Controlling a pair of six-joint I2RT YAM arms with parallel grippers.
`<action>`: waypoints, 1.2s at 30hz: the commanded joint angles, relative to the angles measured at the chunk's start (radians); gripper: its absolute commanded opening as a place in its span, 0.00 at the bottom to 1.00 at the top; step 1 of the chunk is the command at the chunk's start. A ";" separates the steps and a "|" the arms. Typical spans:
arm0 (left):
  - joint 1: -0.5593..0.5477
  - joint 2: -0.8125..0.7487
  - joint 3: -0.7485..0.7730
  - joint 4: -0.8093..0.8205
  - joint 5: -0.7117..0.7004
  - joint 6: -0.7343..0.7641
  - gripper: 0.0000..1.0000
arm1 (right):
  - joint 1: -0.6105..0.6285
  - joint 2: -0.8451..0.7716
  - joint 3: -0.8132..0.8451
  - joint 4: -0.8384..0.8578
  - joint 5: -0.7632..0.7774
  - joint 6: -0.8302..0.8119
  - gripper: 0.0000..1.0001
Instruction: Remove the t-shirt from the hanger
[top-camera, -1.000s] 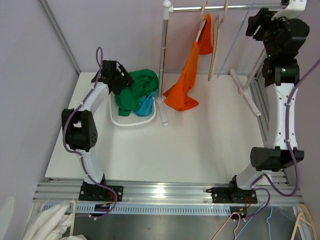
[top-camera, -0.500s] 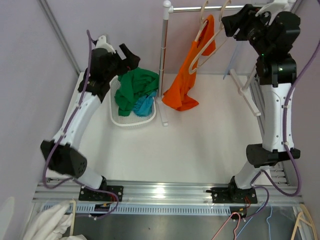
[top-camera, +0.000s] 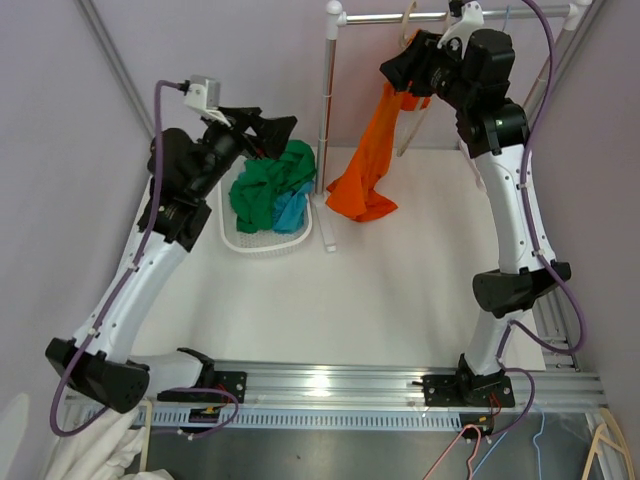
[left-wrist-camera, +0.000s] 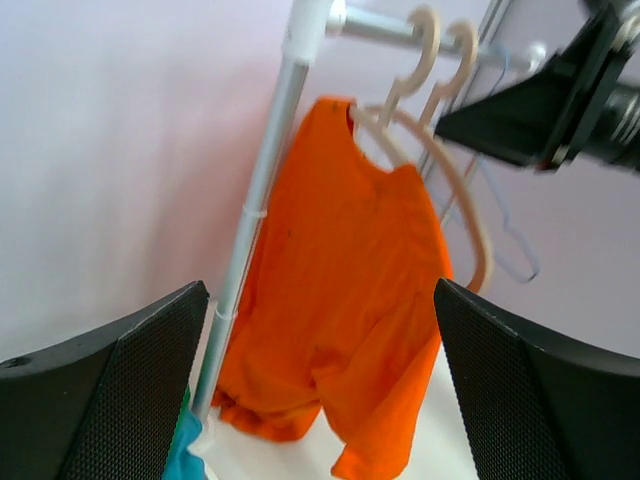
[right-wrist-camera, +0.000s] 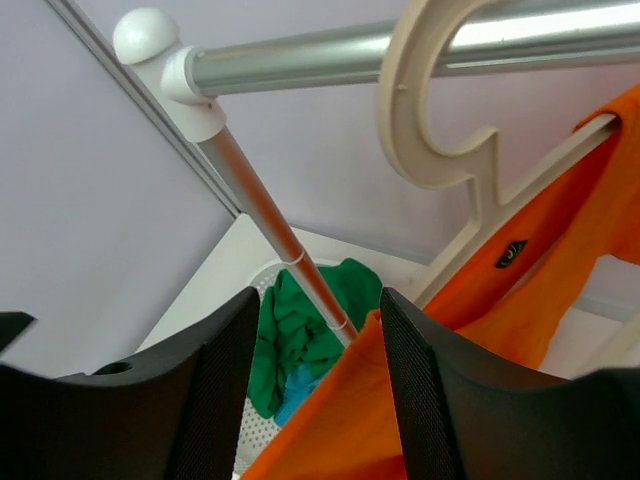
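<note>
**Task item.** The orange t-shirt (top-camera: 372, 150) is hanging from a beige hanger (left-wrist-camera: 468, 215), whose hook is sitting over the rail (right-wrist-camera: 330, 58) at the far side of the bench (top-camera: 400, 290). In the left wrist view the garment is covering both arms of the hanger, and a second, empty hanger is showing bare beside it. Its hem is pooling on the bench beside the upright post (top-camera: 326, 120).

**Right end effector** (right-wrist-camera: 320, 300). It is hovering just below the rail, close to the hanger hook, with its fingers (right-wrist-camera: 205, 400) parted and nothing between them. Judgement: it is positioned to steady or lift the hanger.

**Left end effector** (left-wrist-camera: 320, 295). It is raised above the basket (top-camera: 250, 240) and facing the shirt, well apart from it. Its fingers (left-wrist-camera: 110, 395) are spread wide and gripping nothing. Judgement: it is lining up to take the cloth and draw it off.

**Surroundings.** A green garment (top-camera: 262, 185) and a blue garment (top-camera: 290, 210) are lying in the basket, the likely destination.

**Status.** Neither end effector is touching shirt or hanger, and removal is not yet begun.

**Risk.** Pulling the cloth against an unsteadied hanger could swing it or unhook it from the rail.
</note>
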 joint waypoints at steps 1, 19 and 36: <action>-0.034 0.026 0.028 -0.001 0.083 0.063 0.99 | 0.017 0.029 0.080 0.032 -0.001 0.009 0.56; -0.138 0.451 0.436 -0.078 0.293 0.094 0.99 | 0.142 0.123 0.118 -0.021 0.472 -0.087 0.57; -0.233 0.618 0.589 -0.148 0.312 0.099 0.99 | 0.187 0.008 0.035 0.031 0.507 -0.193 0.56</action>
